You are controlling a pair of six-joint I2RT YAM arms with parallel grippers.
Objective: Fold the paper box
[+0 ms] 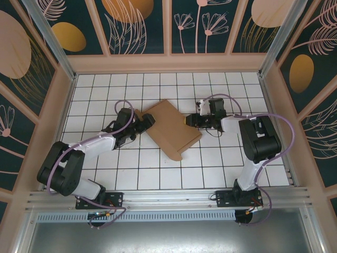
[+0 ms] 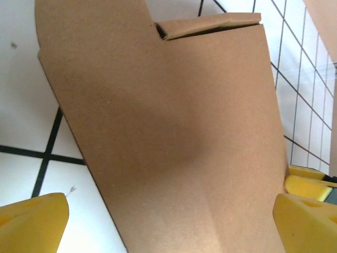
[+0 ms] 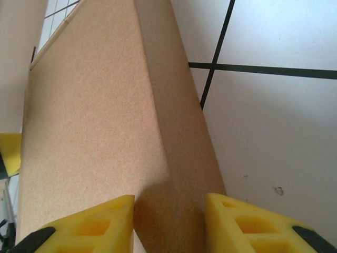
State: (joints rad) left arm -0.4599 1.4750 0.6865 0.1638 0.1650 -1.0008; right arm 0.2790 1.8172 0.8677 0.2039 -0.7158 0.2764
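Note:
The paper box (image 1: 171,129), plain brown cardboard, lies slanted in the middle of the white tiled floor. Its near edge (image 1: 178,155) is folded up. My left gripper (image 1: 143,125) is at the box's left corner. In the left wrist view it (image 2: 171,203) stands open wide, the cardboard panel (image 2: 168,132) running between its yellow fingers (image 2: 37,221). My right gripper (image 1: 185,120) is at the box's right edge. In the right wrist view it (image 3: 169,199) is shut across a narrow folded side strip (image 3: 181,137) of the box, beside the wide panel (image 3: 95,121).
The tiled floor (image 1: 221,158) is boxed in by pink-framed walls (image 1: 168,62) at the back and on both sides. A metal rail (image 1: 168,197) runs along the near edge, with both arm bases on it. Lilac cables (image 1: 284,132) loop off each arm.

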